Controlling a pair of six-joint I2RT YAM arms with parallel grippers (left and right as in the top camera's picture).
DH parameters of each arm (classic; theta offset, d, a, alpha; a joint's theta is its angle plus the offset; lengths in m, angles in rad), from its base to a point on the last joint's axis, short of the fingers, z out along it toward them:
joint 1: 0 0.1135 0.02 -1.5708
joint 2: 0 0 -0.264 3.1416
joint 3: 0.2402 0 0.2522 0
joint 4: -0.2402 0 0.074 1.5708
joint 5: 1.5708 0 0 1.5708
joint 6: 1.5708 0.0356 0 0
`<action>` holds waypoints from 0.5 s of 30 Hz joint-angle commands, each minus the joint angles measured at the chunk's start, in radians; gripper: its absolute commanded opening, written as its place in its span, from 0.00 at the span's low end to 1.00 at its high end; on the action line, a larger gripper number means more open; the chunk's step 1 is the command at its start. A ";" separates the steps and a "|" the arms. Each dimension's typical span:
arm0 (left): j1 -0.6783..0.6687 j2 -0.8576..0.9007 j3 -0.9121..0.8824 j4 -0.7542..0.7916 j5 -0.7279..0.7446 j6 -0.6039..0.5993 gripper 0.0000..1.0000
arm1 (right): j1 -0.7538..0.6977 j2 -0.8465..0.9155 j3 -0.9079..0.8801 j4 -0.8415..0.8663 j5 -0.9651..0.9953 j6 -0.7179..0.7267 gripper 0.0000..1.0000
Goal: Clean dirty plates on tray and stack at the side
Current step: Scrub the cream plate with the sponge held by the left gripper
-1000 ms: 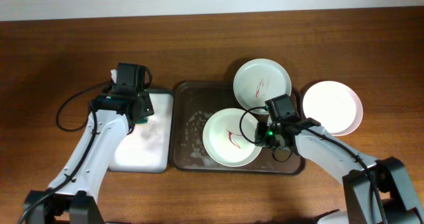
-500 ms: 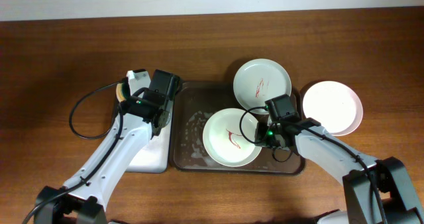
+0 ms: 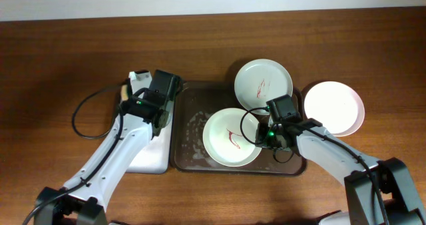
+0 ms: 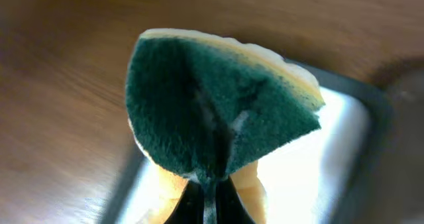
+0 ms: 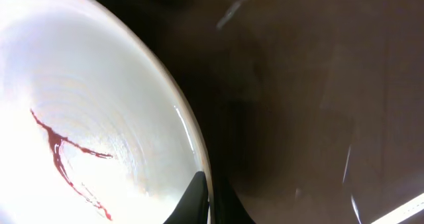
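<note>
A white plate (image 3: 232,137) with red marks lies in the dark brown tray (image 3: 190,132). My right gripper (image 3: 261,137) is shut on this plate's right rim; the right wrist view shows the fingers (image 5: 211,199) pinching the rim of the plate (image 5: 86,118) above the wet tray (image 5: 305,118). A second red-marked plate (image 3: 263,82) sits at the tray's back right corner. A clean white plate (image 3: 333,107) lies on the table to the right. My left gripper (image 3: 131,89) is shut on a green and yellow sponge (image 4: 218,111), fingers (image 4: 211,199) below it, over the back of the small tray.
A smaller white-lined tray (image 3: 146,152) lies left of the brown tray; its white floor and dark rim show in the left wrist view (image 4: 331,144). Foam (image 3: 196,122) sits on the brown tray's left part. Black cables loop beside both arms.
My left arm has swung, its wrist moving right toward the brown tray, with the sponge now at the small tray's back left. The right arm and plates have not moved.
</note>
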 commanded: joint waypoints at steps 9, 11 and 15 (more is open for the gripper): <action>0.139 0.062 -0.028 0.045 0.746 0.267 0.00 | 0.008 0.028 -0.007 -0.011 -0.026 -0.017 0.04; 0.129 0.062 -0.023 0.051 0.846 0.293 0.00 | 0.009 0.028 -0.007 -0.003 -0.062 -0.016 0.04; 0.003 0.064 -0.023 0.129 0.935 0.260 0.00 | 0.008 0.028 -0.007 0.007 -0.077 -0.016 0.04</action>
